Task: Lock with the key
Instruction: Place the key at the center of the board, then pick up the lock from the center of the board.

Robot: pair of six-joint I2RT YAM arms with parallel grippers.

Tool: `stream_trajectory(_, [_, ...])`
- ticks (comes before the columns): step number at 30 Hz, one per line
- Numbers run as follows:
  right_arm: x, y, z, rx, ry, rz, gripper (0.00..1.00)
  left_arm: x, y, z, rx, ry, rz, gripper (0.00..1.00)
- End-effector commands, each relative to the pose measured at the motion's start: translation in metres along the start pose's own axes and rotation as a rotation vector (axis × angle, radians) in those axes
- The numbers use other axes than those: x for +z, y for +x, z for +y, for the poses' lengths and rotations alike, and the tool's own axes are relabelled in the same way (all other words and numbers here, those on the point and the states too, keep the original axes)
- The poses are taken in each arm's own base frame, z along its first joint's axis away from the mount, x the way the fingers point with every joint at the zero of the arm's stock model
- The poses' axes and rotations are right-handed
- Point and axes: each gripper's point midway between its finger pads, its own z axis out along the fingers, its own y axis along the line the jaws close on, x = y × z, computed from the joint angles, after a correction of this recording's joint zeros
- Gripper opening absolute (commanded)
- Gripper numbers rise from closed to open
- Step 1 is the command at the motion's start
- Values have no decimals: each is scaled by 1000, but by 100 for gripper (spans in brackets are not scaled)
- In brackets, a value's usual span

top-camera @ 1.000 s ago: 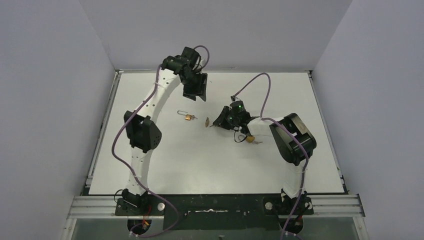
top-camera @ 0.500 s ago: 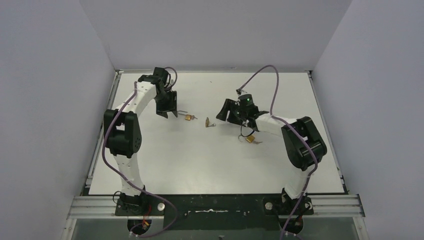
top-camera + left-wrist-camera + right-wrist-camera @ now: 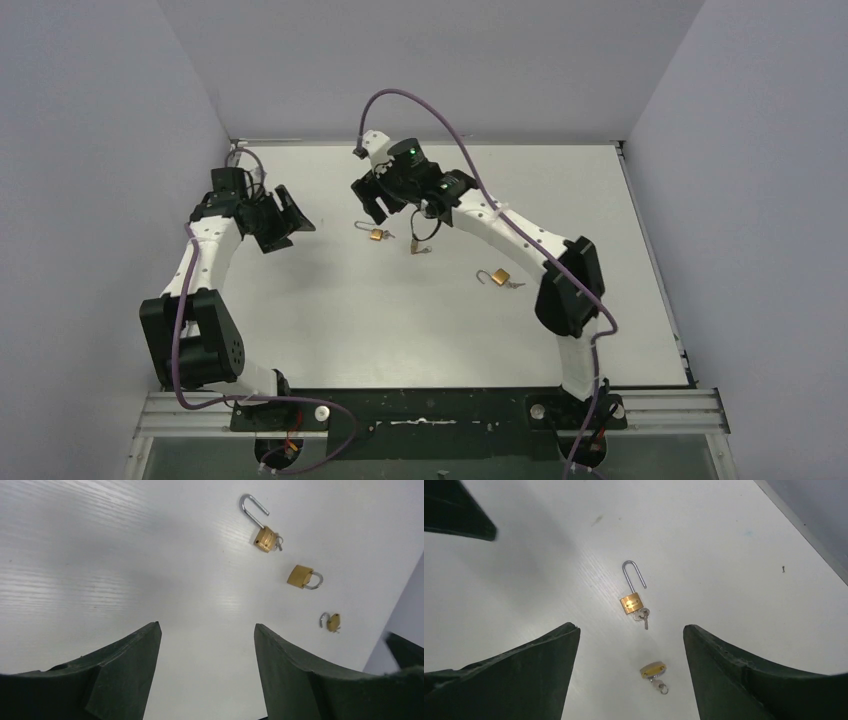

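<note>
Lying on the table (image 3: 330, 330): left padlock (image 3: 376, 235), middle padlock (image 3: 416, 243) and right padlock (image 3: 497, 277), all small and brass, in a loose row across the middle, each apart from the others
Left padlock: body flat on the table, shackle (image 3: 633, 575) swung open with one leg free; in the top view it lies just in front of the right gripper's fingers
Key (image 3: 644, 615): silver, sticking out of the bottom edge of the left padlock's body
Right gripper (image 3: 629, 627): fingers spread wide, holding nothing; reached across to the far middle of the table, hanging above the surface; in its wrist view the left padlock and key lie ahead of it, lined up with the gap between the fingers, not touching either one
Left gripper (image 3: 206, 626): fingers spread wide, holding nothing; above the far left part of the table, pointing toward the row; all three padlocks lie ahead and to the right of its gap, well apart from it
Middle padlock: shackle closed, second key (image 3: 659, 684) at its bottom edge; just beside the left padlock, nearer the right arm's base
Right padlock: shackle open, third key (image 3: 515, 285) at its body; well apart from both grippers, near the right arm's elbow
</note>
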Motion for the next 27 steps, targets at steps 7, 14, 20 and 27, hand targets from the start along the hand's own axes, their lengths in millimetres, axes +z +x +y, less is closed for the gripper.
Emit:
stream_trajectory(7, [93,119,-19,-175,10,403,82,-52,-20,-15,-51,241,-178,77])
stream_trajectory(14, [109,127,-9,-148,-41,400,83,-48,-15,-8,-68,274,-164,77])
stream_trajectory(20, [120,135,1,-140,-116,390,83,-50,-16,-10,-67,292,-172,77])
stream_trajectory(27, [134,131,7,-63,-228,316,82,-50,-16,-10,-65,299,-175,77])
